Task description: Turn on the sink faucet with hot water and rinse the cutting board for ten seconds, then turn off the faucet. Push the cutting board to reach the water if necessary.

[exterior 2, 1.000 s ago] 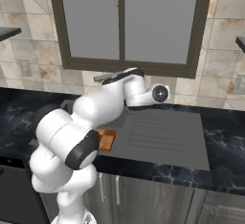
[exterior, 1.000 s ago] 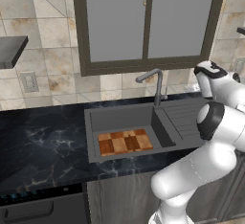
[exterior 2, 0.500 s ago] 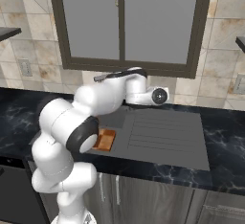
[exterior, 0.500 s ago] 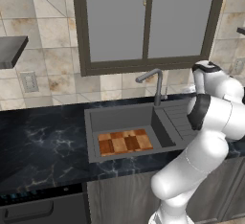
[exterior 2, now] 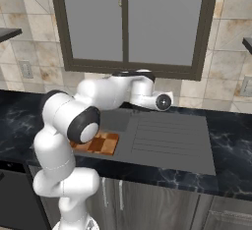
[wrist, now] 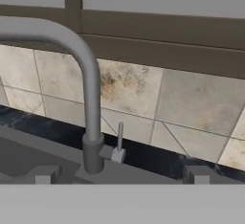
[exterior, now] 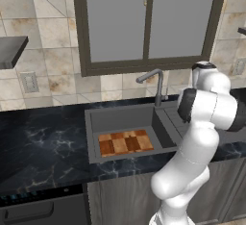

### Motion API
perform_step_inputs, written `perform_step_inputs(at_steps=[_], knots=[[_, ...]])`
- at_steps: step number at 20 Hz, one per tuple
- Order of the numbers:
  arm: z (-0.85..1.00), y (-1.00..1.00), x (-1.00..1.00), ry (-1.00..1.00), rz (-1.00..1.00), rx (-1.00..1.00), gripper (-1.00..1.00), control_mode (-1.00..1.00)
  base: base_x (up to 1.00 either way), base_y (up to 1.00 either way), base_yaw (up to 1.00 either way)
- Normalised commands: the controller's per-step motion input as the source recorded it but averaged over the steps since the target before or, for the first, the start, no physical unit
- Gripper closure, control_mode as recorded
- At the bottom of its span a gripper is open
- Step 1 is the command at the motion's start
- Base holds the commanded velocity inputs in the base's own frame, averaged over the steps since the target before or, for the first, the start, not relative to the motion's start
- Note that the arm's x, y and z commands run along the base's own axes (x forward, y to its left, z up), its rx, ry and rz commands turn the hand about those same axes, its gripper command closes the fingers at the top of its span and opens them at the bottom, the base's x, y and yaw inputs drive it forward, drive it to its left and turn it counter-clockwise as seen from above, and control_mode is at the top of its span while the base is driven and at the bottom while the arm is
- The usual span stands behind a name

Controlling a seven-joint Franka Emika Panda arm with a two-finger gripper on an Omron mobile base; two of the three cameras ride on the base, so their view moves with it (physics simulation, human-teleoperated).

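On your far left in the left base view, a grey shelf (exterior: 10,51) juts from the beige tiled wall (exterior: 48,41), with a pale wall outlet (exterior: 29,81) below it. You have a black marbled countertop (exterior: 38,147) running across the room, dark grey cabinet fronts (exterior 2: 162,202) beneath it, and a black appliance front (exterior: 43,209) under its left end.

Moving right, you reach the sink (exterior: 120,114), a dark grey basin sunk into the counter. The cutting board (exterior: 125,142) lies flat on the basin floor, toward the near wall, its tan and reddish-brown blocks plain to see; in the right base view the arm covers only its left part. Behind the sink a dark-framed window (exterior: 146,19) with two grey panes fills the wall.

The sink faucet (exterior: 156,82) stands at the far rim, just right of the basin, its spout angled left over it. In the hand view you see its stem (wrist: 91,98) close up, with the small handle (wrist: 119,139) upright just beside its base. You can see no stream under the spout.

Right of the basin is the ribbed drainboard (exterior 2: 170,135). The gripper (wrist: 122,175) sits near the faucet base with its fingertips (wrist: 48,174) spread wide, holding nothing.

Further right another outlet (exterior 2: 246,85) sits on the tiles. You will find no readable writing or brand marks.
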Motion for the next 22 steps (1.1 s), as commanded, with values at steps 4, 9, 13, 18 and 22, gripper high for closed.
perform_step_inputs(at_steps=[4, 9, 13, 18, 22], knots=[[-0.14, 0.01, 0.16, 0.00, 0.00, 0.00, -1.00, -1.00, 0.00, 0.00, 0.00], [-0.20, 0.11, 0.05, 0.00, 0.00, 0.00, -1.00, -1.00, 0.00, 0.00, 0.00], [-0.25, 0.13, 0.01, 0.00, 0.00, 0.00, -1.00, -1.00, 0.00, 0.00, 0.00], [-0.23, 0.14, 0.05, 0.00, 0.00, 0.00, -1.00, -1.00, 0.00, 0.00, 0.00], [-0.23, 0.16, 0.08, -0.02, 0.00, 0.00, -1.00, -1.00, 0.00, 0.00, 0.00]])
